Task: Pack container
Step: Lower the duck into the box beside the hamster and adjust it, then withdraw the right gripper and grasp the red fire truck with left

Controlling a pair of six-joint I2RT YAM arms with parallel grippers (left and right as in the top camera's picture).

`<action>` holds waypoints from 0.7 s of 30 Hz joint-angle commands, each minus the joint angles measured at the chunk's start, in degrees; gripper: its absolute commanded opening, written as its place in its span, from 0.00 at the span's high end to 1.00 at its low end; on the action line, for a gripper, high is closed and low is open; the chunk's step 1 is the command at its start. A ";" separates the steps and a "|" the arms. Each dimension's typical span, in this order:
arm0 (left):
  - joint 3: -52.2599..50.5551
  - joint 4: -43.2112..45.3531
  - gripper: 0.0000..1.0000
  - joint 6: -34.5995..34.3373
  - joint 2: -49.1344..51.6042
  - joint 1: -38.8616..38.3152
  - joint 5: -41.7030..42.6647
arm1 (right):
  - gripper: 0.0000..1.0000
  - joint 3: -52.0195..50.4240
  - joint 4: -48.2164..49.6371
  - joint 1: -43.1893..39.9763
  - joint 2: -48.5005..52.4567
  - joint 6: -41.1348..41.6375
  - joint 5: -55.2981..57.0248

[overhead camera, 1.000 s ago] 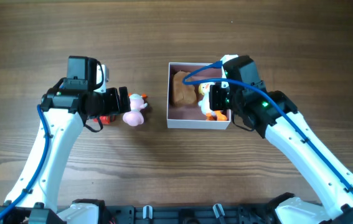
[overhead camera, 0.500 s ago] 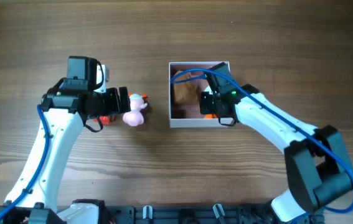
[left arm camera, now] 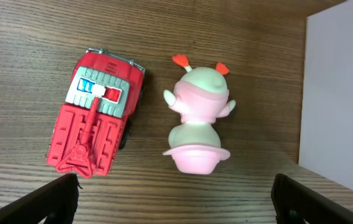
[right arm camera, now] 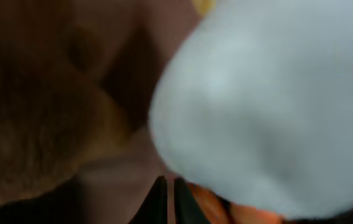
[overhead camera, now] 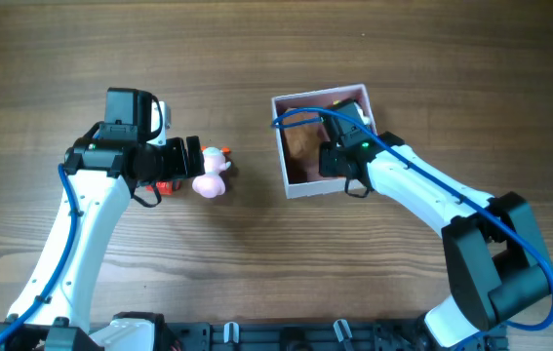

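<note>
Left of centre, the left gripper (left arm camera: 176, 200) hovers with fingers (left arm camera: 55, 202) spread wide over a red fire truck (left arm camera: 96, 130) and a pink toy (left arm camera: 199, 121) lying side by side. Slightly farther, to the right, the container (overhead camera: 282, 146) sits skewed. The right gripper (right arm camera: 167, 200) is inside it, tips pressed almost together beside a blurred white toy (right arm camera: 269, 106).

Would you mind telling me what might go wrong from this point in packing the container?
1. The right gripper is down inside the container, close against the white toy and brown toy; lifting out may drag it along or pull a toy out.
2. The left gripper, open, hovers well above both the pink toy and the fire truck; closing at this height would catch neither.
</note>
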 commanded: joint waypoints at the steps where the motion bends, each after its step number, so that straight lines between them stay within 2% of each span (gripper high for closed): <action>1: 1.01 -0.02 0.00 -0.50 0.28 0.15 -0.37 | 0.96 -0.39 -1.44 2.23 -0.83 1.99 -6.78; 4: 1.01 -0.02 0.00 -0.50 0.28 0.15 -0.37 | 0.94 -0.37 -1.05 4.83 -1.77 0.72 -6.21; 12: 1.01 -0.02 0.00 -0.50 0.28 0.15 -0.37 | 0.72 2.58 -1.22 1.14 -13.97 -1.64 -6.08; 18: 1.01 -0.02 0.00 -0.50 0.28 0.15 -0.37 | 0.57 2.58 -9.94 -10.03 -28.44 -0.11 -4.83; 21: 1.01 -0.02 0.00 -0.50 0.28 0.15 -0.37 | 0.41 2.58 -16.28 -17.97 -32.65 3.54 -5.03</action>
